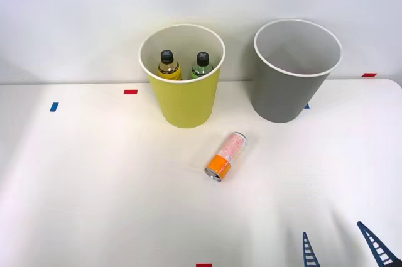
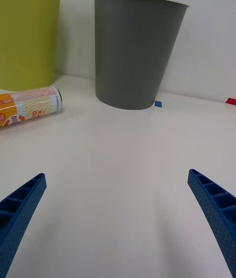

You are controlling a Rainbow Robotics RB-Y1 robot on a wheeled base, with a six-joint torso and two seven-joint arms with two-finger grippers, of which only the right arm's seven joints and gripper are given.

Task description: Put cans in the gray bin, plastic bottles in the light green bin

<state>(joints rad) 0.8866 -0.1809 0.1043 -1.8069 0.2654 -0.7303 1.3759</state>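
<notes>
The white table (image 1: 94, 185) carries two upright bins side by side along its far edge, against a pale wall. The light green bin (image 1: 183, 100) stands to the left, the gray bin (image 1: 290, 88) to the right; the two are apart, not touching.

From the front view, looking down into the rims, the light green bin holds both plastic bottles upright: the yellow-labelled bottle (image 1: 168, 66) on the left and the green bottle (image 1: 201, 65) on the right, each with a black cap. What shows of the gray bin's inside is bare.

The can (image 1: 227, 156) lies on its side on the table, nearer than both bins and roughly between them, slightly closer to the light green bin. Its orange end points toward the near side, its pale speckled end toward the far side.

The right gripper (image 1: 344, 245) sits low at the near right of the table, well apart from the can. Its two blue ribbed fingers (image 2: 19, 209) are spread wide with nothing between them (open and empty).

The right wrist view adds the side profile: the bins' tapered outer walls, the can's printed label, and a blue tape mark (image 2: 158, 104) at the gray bin's base. Red and blue tape marks (image 1: 130, 92) dot the table.
</notes>
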